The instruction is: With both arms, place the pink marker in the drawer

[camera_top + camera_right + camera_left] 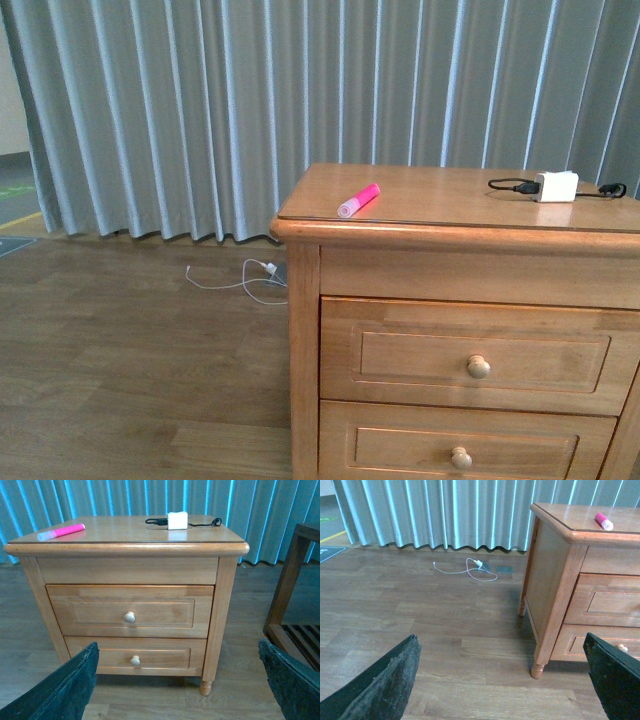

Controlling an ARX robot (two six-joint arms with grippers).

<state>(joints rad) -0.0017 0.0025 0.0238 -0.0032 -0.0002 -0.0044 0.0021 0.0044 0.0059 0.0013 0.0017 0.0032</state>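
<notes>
The pink marker (359,200) lies on the wooden cabinet's top near its front left corner; it also shows as the marker (603,521) and the marker (61,531). The upper drawer (478,356) is closed, with a round pale knob (479,367); from the right wrist it is the drawer (129,611). Neither arm appears in the front view. My left gripper (502,680) is open, low over the floor, left of the cabinet. My right gripper (180,685) is open, facing the cabinet front from a distance. Both hold nothing.
A white charger block (556,186) with a black cable sits on the cabinet top at the back right. The lower drawer (135,656) is closed. A white cable (470,570) lies on the floor by the curtain. A dark wooden frame (295,595) stands beside the cabinet.
</notes>
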